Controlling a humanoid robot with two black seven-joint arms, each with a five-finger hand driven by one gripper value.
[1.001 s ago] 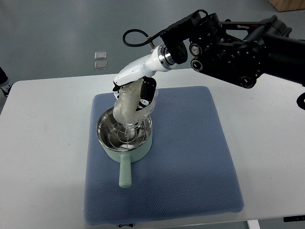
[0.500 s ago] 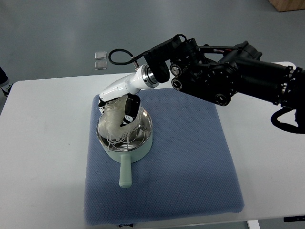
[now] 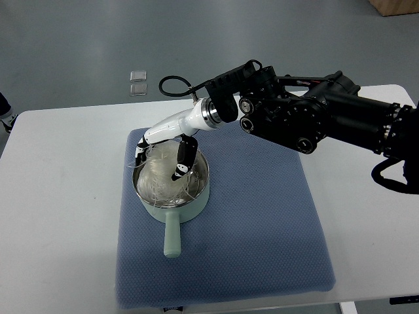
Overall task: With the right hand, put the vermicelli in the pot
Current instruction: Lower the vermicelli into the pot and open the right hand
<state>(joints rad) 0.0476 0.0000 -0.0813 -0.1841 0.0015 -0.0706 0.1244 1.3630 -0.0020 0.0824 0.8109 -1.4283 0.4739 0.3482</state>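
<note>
A mint-green pot (image 3: 190, 208) with a steel inside and a long handle stands on the blue mat (image 3: 262, 229), handle toward me. The white vermicelli (image 3: 159, 180) lies as a loose bundle inside the pot, mostly on its left side. My right hand (image 3: 158, 164) hangs over the pot, reaching in from the upper right on its black arm (image 3: 308, 114). Its fingers are spread, with fingertips (image 3: 139, 157) at the pot's left rim and the thumb over the middle, straddling the vermicelli without clasping it.
The mat lies on a white table (image 3: 59, 196). Two small clear squares (image 3: 137, 82) lie on the grey floor beyond the table. A dark shoe-like shape (image 3: 5, 111) shows at the left edge.
My right hand came down and left over the pot with the vermicelli. The fingers have spread, and the bundle has dropped from the hand into the pot.
</note>
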